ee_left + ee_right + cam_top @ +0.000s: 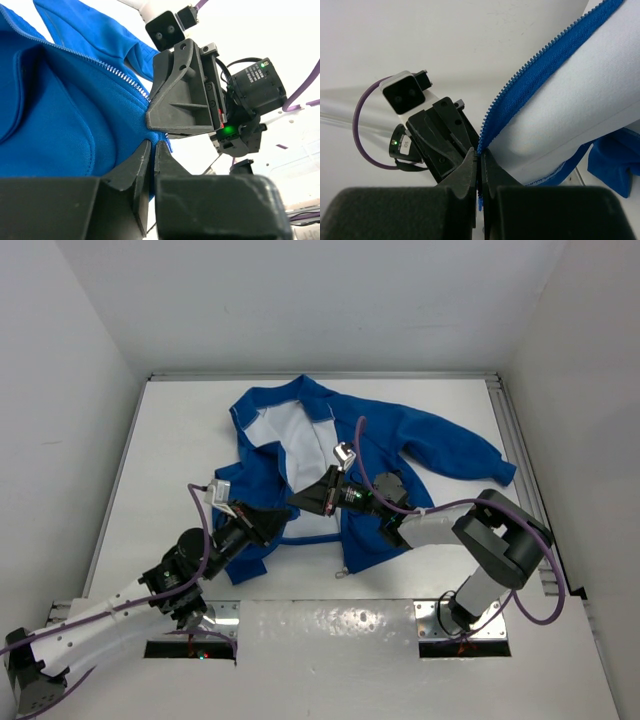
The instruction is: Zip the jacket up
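— Overhead view?
— Blue jacket (400, 440) spread open on white tabletop (180, 440), white lining (300, 445) showing, front undone. Left claw (268, 524) and right claw (303, 502) meeting at the lower front edge.
— Step in hand?
— Probably passing one front edge from the right claw to the left; next, mating the two edges at the base, calling for fine aim.
— Left wrist view?
— Left claw nearly closed, thin slit only, pinching blue hem below zipper teeth (117, 74).
— Right wrist view?
— Right claw pressed almost shut on the toothed edge, white lining alongside.

surface: white table (180, 440) | on it: blue jacket (400, 440) (front open, lining up), spread mid-table
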`<action>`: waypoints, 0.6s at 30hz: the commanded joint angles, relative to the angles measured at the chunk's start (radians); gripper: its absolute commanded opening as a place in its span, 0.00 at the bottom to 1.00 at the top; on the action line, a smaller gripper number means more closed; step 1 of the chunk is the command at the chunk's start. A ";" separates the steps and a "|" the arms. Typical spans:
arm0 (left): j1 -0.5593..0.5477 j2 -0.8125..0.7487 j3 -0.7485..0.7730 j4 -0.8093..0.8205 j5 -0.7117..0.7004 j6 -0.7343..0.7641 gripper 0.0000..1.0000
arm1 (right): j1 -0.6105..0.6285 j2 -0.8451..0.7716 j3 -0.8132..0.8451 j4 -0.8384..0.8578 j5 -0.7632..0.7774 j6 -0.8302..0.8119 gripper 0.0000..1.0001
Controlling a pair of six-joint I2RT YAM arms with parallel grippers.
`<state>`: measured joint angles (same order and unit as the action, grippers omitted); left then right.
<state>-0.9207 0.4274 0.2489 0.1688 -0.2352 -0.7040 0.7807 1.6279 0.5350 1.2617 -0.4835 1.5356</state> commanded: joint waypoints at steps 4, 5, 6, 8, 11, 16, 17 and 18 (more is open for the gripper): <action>0.010 -0.012 0.000 0.092 -0.009 0.034 0.00 | -0.003 -0.016 -0.021 0.415 -0.006 -0.020 0.00; 0.011 -0.015 -0.005 0.101 -0.009 0.044 0.00 | -0.003 -0.013 -0.026 0.415 -0.007 -0.020 0.00; 0.011 -0.012 -0.007 0.112 -0.007 0.054 0.00 | -0.003 -0.010 -0.027 0.415 -0.010 -0.019 0.00; 0.011 -0.007 -0.008 0.126 -0.009 0.078 0.00 | -0.003 -0.002 -0.033 0.407 -0.015 -0.019 0.00; 0.010 0.014 -0.002 0.158 -0.018 0.142 0.00 | -0.004 -0.005 -0.043 0.360 -0.024 -0.044 0.36; 0.010 0.057 0.016 0.176 -0.107 0.247 0.00 | -0.014 -0.091 -0.064 0.106 -0.027 -0.176 0.75; 0.010 0.057 0.016 0.185 -0.122 0.282 0.00 | -0.017 -0.146 -0.079 0.049 -0.009 -0.249 0.82; 0.010 0.059 0.016 0.210 -0.145 0.296 0.00 | -0.017 -0.180 -0.086 -0.070 0.006 -0.291 0.85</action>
<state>-0.9203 0.4828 0.2337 0.2649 -0.3069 -0.5110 0.7727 1.5661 0.4618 1.2446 -0.4969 1.4090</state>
